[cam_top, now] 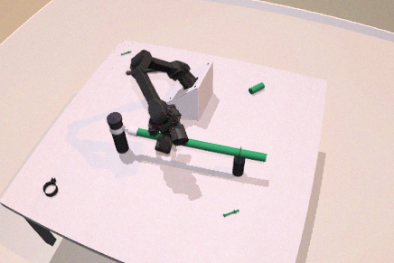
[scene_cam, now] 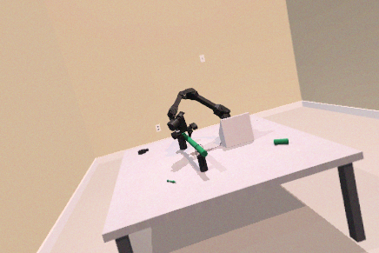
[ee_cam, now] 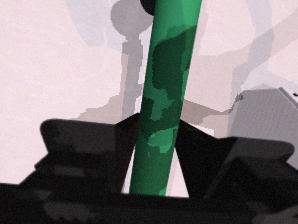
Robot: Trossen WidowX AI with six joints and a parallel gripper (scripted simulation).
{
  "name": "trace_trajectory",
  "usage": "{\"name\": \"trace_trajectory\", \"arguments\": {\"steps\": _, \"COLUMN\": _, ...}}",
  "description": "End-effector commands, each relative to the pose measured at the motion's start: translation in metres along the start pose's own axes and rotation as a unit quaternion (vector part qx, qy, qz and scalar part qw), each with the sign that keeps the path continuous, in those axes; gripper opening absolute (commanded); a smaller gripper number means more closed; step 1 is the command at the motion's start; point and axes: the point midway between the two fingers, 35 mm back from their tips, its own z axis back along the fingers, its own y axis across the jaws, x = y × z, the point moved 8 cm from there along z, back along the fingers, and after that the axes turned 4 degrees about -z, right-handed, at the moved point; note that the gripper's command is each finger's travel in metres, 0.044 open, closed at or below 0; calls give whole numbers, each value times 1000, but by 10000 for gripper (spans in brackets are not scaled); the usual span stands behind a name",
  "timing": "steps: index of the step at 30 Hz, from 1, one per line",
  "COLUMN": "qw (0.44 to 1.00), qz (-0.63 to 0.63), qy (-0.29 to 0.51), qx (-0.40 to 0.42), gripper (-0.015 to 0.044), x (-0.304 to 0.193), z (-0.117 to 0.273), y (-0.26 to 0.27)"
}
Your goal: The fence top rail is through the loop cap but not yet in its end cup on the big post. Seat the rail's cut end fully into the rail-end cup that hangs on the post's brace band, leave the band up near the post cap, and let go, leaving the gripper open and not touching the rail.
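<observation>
Black parallel-jaw gripper (cam_top: 168,137) (ee_cam: 155,118) clamped on the long green cylindrical rail (cam_top: 212,145) (scene_cam: 195,144) (ee_cam: 167,75), nearer its big-post end. Rail runs above the white rectangular table (cam_top: 149,224) (scene_cam: 148,194), crosswise between two posts. One end is at the small white rail-end cup (cam_top: 132,131), beside the tall black cylindrical big post (cam_top: 118,136) (scene_cam: 182,143); cannot tell how deep it sits. Pale ring-shaped brace band (cam_top: 117,131) is around that post's upper part, just below the dark round post cap (cam_top: 114,118). Other end goes through the thin loop cap on the short black cylindrical post (cam_top: 239,166) (scene_cam: 202,163) and sticks out past it. Jointed black arm (cam_top: 146,89) (scene_cam: 202,100) reaches over from by the light grey box-like block (cam_top: 206,89) (scene_cam: 236,130). Loose on table: short green cylinder (cam_top: 257,88) (scene_cam: 281,142), black ring-shaped clamp (cam_top: 51,188) (scene_cam: 142,151), small thin green piece (cam_top: 231,213) (scene_cam: 171,181) near the front, another thin green piece (cam_top: 126,52) at far corner, top view.
</observation>
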Motion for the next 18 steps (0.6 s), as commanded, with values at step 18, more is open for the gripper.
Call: {"name": "trace_trajectory", "arguments": {"steps": 18, "qw": 1000, "qz": -3, "qy": -2, "qx": 6, "gripper": 0, "x": 13, "z": 4, "y": 1}}
